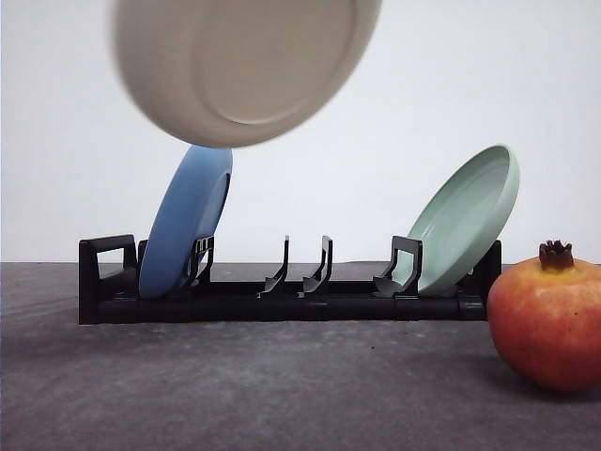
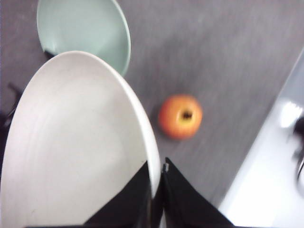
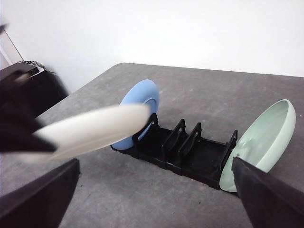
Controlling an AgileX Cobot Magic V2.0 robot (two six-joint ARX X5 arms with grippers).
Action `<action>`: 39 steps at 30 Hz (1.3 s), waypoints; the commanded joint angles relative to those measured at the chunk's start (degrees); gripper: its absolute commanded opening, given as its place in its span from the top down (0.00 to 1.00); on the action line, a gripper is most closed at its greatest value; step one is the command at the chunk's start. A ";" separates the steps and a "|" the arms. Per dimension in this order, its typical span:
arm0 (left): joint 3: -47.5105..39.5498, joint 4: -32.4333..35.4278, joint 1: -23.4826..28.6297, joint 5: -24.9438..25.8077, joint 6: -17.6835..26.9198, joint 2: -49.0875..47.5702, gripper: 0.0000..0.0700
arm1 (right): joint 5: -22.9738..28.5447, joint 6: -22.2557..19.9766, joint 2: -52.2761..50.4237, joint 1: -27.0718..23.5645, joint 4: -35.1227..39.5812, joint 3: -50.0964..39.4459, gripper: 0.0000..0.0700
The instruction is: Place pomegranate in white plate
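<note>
- The pomegranate (image 1: 547,315) sits on the dark grey bench (image 1: 235,395), crown tip up, free of any grasp; in the left wrist view it lies on the bench beyond the left gripper (image 2: 156,190), past the plate's edge and well apart from it.
- The white plate (image 1: 239,66) is off the bench, held in the air above the rack and blurred; in the front view its underside faces the camera, tilted.
- The left gripper is clenched on the white plate's rim — one dark finger (image 2: 126,202) lies across the plate's inner face, the other (image 2: 187,202) behind the rim, with the edge pinched between them.
- From the right wrist view the white plate crosses as a pale blurred band in front of the blue plate (image 3: 137,111).
- The right gripper's fingers (image 3: 38,197) show as dark shapes set wide apart with nothing between them — released.
- A black dish rack (image 1: 282,296) stands on the bench below the raised plate; the blue plate leans in its left end slot, the pale green plate (image 1: 467,216) leans at its right end, and the middle slots stand between them.
- The pomegranate rests just beside the rack's right end, near the pale green plate.
</note>
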 commanded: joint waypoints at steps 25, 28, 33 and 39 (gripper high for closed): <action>-27.56 15.06 -20.56 -27.16 -7.49 1.05 0.99 | 0.09 -0.43 0.29 0.39 -0.71 0.87 0.07; -30.65 19.34 -20.56 -27.16 -7.63 3.23 0.99 | 0.07 -0.43 0.53 0.39 -0.70 0.87 0.07; -32.00 23.30 -20.56 -27.16 -7.59 8.73 0.99 | 0.07 -0.43 0.59 0.39 -0.70 0.87 0.07; -32.00 24.97 -20.56 -27.16 -8.61 16.23 0.99 | 0.07 -0.43 0.59 0.39 -0.72 0.87 0.07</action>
